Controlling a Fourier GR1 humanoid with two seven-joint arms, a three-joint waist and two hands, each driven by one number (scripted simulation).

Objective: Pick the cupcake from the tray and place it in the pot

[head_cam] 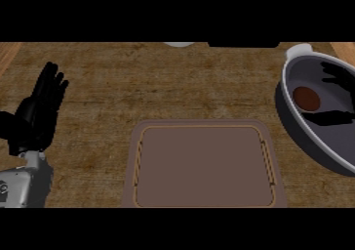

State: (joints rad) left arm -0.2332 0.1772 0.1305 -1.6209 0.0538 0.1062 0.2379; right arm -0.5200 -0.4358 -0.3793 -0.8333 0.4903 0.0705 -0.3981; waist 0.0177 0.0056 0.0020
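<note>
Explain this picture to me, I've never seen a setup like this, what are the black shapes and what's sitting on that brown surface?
You are looking steeply down from a humanoid robot's head at a kitchen counter. The black shapes are its hands, on grey forearms. The left hand rests open at the view's left edge, fingers up, holding nothing. The right hand is at the right, over the inside of a grey pot, with its fingers spread. A brown cupcake lies in the pot, just beside that hand and not gripped by it. In the middle of the counter sits a flat brown tray with nothing on it. So the cupcake appears to have been moved already.
</note>
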